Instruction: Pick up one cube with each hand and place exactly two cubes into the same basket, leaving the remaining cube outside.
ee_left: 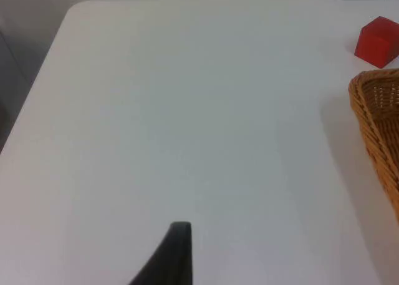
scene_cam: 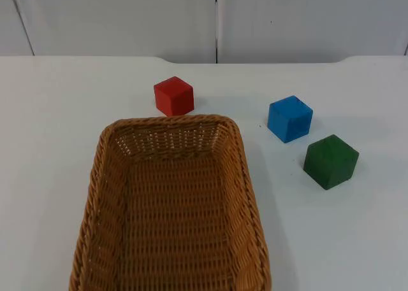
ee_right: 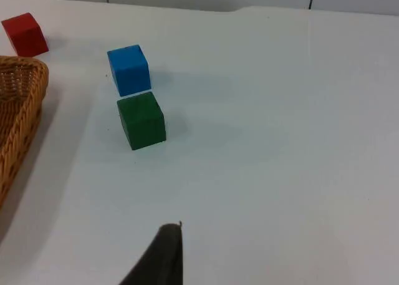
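A brown wicker basket (scene_cam: 102, 176) stands at the front of the table, left of centre, with nothing in it. A red cube (scene_cam: 173, 95) sits just behind its far rim. A blue cube (scene_cam: 290, 118) and a green cube (scene_cam: 330, 161) lie close together to the basket's right. My left gripper (ee_left: 177, 251) hangs over the table to the left of the basket (ee_left: 374, 123), far from the red cube (ee_left: 378, 42). My right gripper (ee_right: 165, 254) is over the table to the right of the green cube (ee_right: 141, 120) and blue cube (ee_right: 129, 70), well apart from both.
The grey partition wall (scene_cam: 217, 17) closes off the table at the back. The table's left edge (ee_left: 37, 91) runs near my left gripper. The basket's rim (ee_right: 25, 104) and the red cube (ee_right: 25, 34) lie beyond the two cubes from the right gripper.
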